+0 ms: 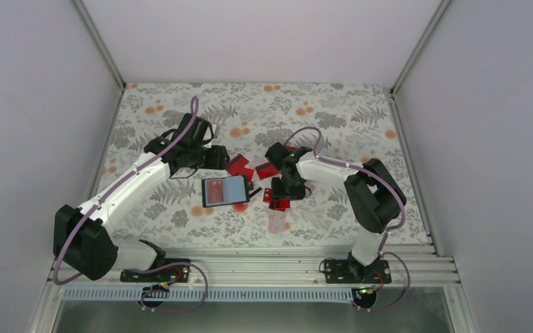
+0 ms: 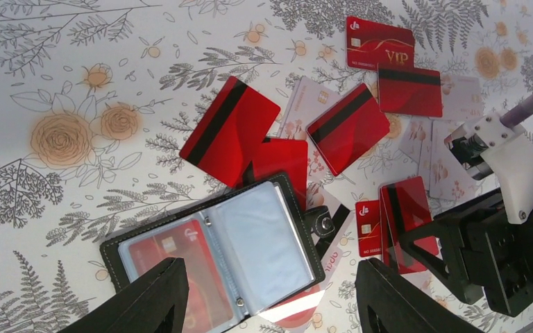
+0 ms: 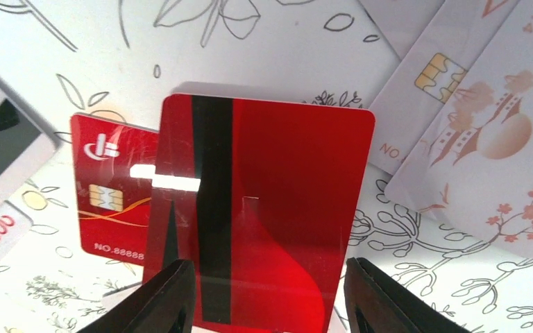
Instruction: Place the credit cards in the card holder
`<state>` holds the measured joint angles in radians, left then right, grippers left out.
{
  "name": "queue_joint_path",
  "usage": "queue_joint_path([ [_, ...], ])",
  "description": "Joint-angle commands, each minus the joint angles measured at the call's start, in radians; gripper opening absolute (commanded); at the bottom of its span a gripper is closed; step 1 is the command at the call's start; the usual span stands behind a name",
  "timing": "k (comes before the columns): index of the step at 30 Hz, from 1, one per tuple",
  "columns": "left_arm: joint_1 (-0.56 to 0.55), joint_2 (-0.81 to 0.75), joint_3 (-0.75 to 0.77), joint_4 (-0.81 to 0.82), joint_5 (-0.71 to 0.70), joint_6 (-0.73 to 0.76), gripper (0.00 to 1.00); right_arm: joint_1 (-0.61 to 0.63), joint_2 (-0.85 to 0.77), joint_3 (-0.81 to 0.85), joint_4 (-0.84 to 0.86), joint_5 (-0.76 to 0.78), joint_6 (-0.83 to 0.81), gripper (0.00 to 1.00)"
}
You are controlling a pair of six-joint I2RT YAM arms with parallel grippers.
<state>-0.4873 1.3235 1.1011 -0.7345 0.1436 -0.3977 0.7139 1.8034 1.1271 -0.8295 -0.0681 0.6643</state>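
1. Right now I read the step in hand as the pick. The right gripper (image 3: 271,267) has its fingers (image 3: 382,298) closed in on the long edges of a striped card (image 3: 277,173), which fills the gap between them and runs out ahead of the tips.
2. That card looks tipped up off the table (image 3: 264,48) rather than flat. A chip card (image 3: 107,201) lies partly under it, just outside one finger.
3. The left gripper (image 2: 269,267) has its fingers (image 2: 153,298) well apart and clamped on nothing.
4. The card holder (image 2: 264,236) lies open on the cloth in the gap between the left fingers, reaching a little ahead of the tips. One finger overlaps its corner in my wrist view, but I cannot tell whether it touches.
5. The sleeve nearer that finger already shows a red card (image 2: 170,260). The clear sleeve in the middle of the gap looks empty (so that is my target).
6. The other credit cards (image 2: 229,132) are scattered farther ahead of the left fingertips, past the holder, with white cards (image 2: 305,104) mixed in among them.
7. Next, I judge, the right arm must carry the striped card across to the holder and offer a short edge to the empty sleeve's mouth. I cannot make out which side that mouth is on.
8. The card then has to slide in nearly flat, and the left fingers will probably need to pin the holder so it does not skate away under the push
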Motion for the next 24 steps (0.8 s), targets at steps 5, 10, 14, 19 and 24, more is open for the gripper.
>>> queue_joint_path([
  [5,-0.003,0.005,0.021,0.009,0.014,-0.031,0.62,-0.004,-0.037,-0.02,0.001,-0.005,-0.023,0.55],
  [10,-0.003,0.006,0.016,0.012,0.016,-0.033,0.62,-0.004,-0.036,-0.009,-0.01,-0.002,-0.018,0.72],
  [14,-0.004,0.006,0.016,0.017,0.02,-0.032,0.62,-0.002,-0.007,0.013,-0.013,-0.014,-0.016,0.75],
  [19,-0.003,0.003,0.003,0.018,0.018,-0.023,0.62,0.003,0.034,0.031,-0.031,0.0,-0.014,0.73],
  [24,-0.003,-0.005,-0.009,0.017,0.009,-0.007,0.62,0.023,0.092,0.015,-0.029,0.02,-0.015,0.68],
])
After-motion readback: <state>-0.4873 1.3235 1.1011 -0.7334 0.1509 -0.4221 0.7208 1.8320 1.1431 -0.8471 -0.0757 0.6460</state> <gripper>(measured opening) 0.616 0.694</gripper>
